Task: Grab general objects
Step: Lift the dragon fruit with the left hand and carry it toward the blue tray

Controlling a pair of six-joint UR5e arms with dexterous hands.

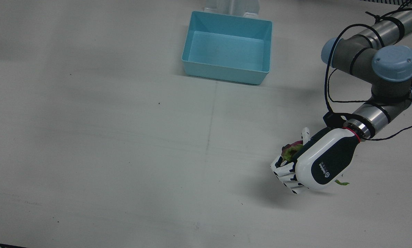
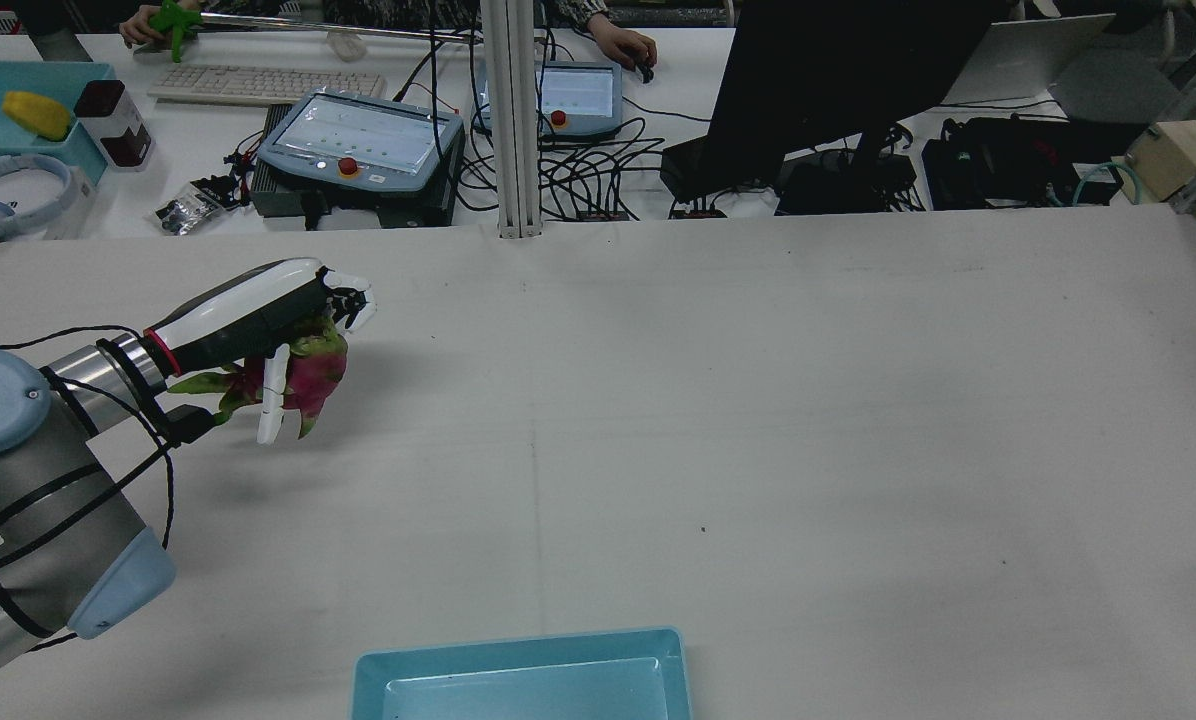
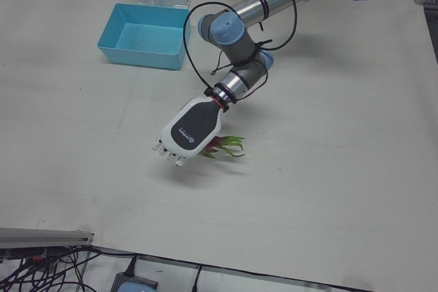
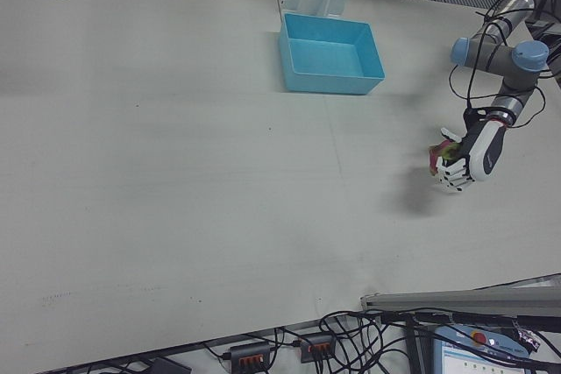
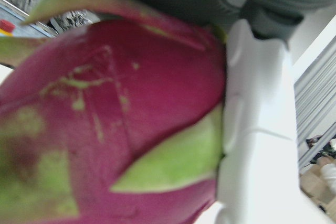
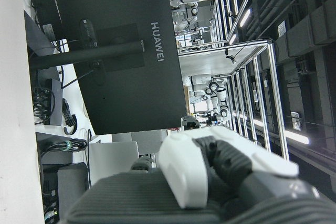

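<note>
A pink dragon fruit (image 1: 291,150) with green scales is in my left hand (image 1: 316,162), whose fingers are closed around it. The hand hangs a little above the white table, palm down, on the robot's left side toward the operators' edge. It shows in the rear view (image 2: 258,310) with the fruit (image 2: 316,372) under the palm, in the left-front view (image 3: 188,131) and in the right-front view (image 4: 473,159). The fruit (image 5: 105,129) fills the left hand view beside a white finger (image 5: 252,129). My right hand (image 6: 210,182) shows only in its own view, holding nothing.
A light blue bin (image 1: 226,74) stands empty at the robot's side of the table, near the middle; it also shows in the rear view (image 2: 518,650). A black monitor (image 2: 838,80) and control boxes stand on the operators' bench beyond the table.
</note>
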